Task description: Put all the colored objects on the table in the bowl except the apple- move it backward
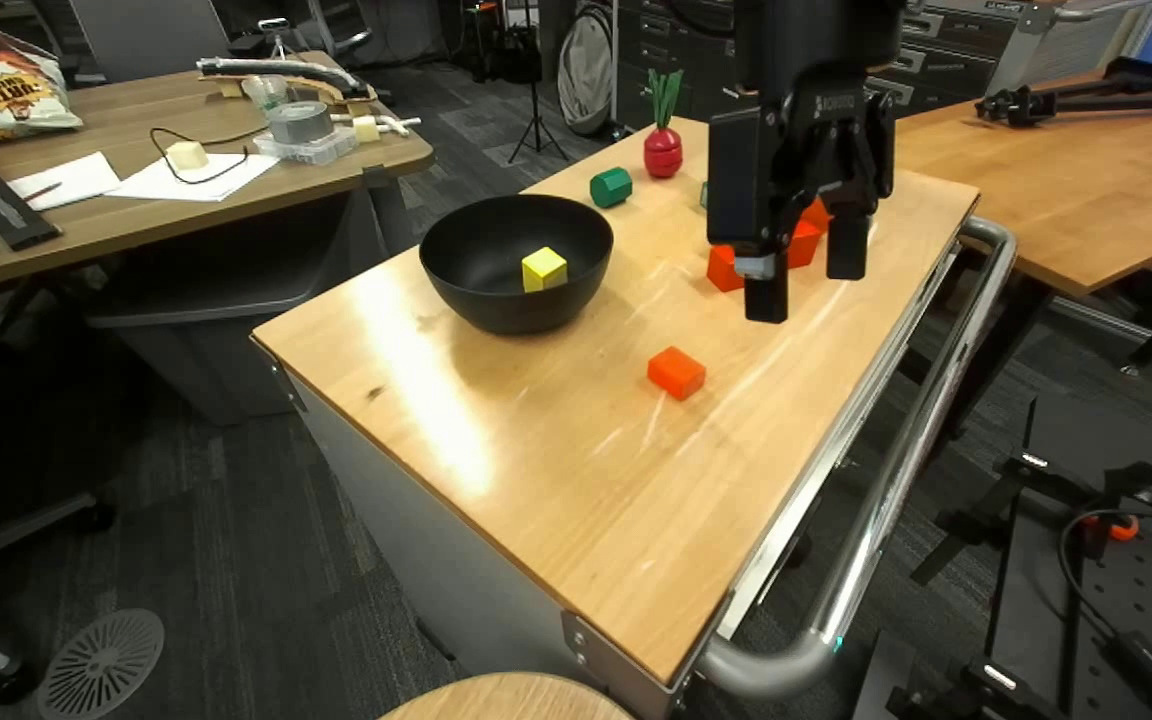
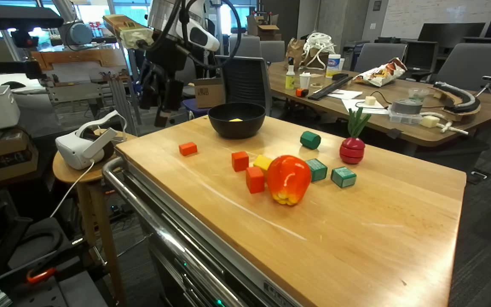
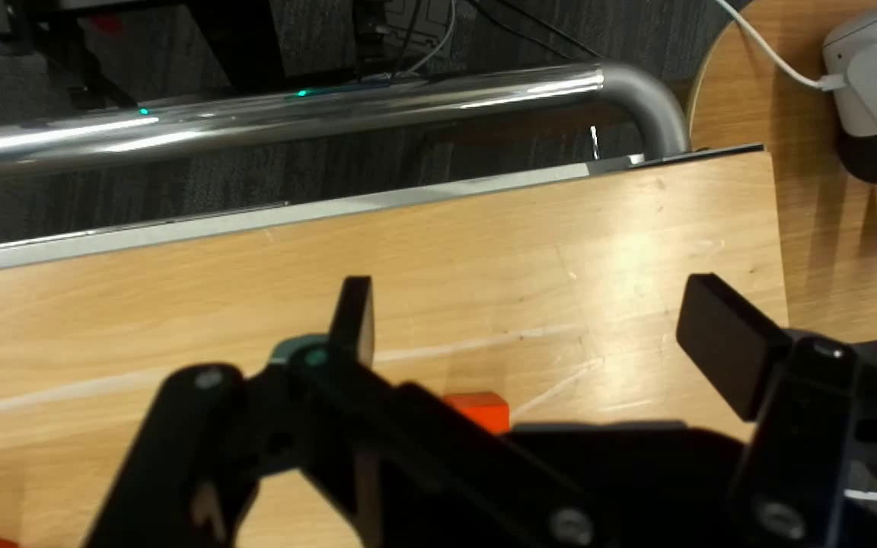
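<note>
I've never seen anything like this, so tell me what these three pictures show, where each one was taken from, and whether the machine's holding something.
The machine is a robot arm ending in a black, two-fingered gripper. Two pictures come from cameras standing apart from the robot and looking across the scene. The third comes from a camera on its wrist, looking down past the fingers.

On the wooden table stands a black bowl with a yellow block inside. Outside it are three orange-red blocks, a second yellow block, three green pieces, a red radish-like toy with green leaves, and a big red-orange apple.

Nothing is held: the fingers stand apart, with no object gripped between them.
</note>
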{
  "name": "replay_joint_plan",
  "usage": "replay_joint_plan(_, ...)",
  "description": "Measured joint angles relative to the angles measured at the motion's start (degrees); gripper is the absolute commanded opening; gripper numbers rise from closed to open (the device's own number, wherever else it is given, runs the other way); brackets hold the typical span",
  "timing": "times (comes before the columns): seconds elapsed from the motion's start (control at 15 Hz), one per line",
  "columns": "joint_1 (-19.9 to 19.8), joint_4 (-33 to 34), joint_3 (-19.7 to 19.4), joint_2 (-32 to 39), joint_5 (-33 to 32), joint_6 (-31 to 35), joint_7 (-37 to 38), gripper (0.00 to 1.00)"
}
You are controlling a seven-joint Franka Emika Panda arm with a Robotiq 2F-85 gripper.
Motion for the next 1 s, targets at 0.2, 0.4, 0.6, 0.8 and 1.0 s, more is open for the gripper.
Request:
replay_joint_plan(0.2, 0.0, 0.09, 0.02, 0.89, -2.16, 5.48, 0.57, 1.0)
replay_joint_plan(0.4, 0.0, 1.14, 0.03, 3.72, -4.76, 7.5, 0.58, 1.0)
replay_joint_plan(0.6, 0.0, 2.45, -0.14, 7.93, -5.46, 7.71, 0.58, 1.0)
replay_joint_plan(0.8, 0.0, 3.7, -0.16, 11.3, -5.46, 7.77, 0.56, 1.0)
replay_joint_plan(1.0, 0.06, 5.07, -0.16, 13.82, -5.88, 8.71, 0.59, 1.0)
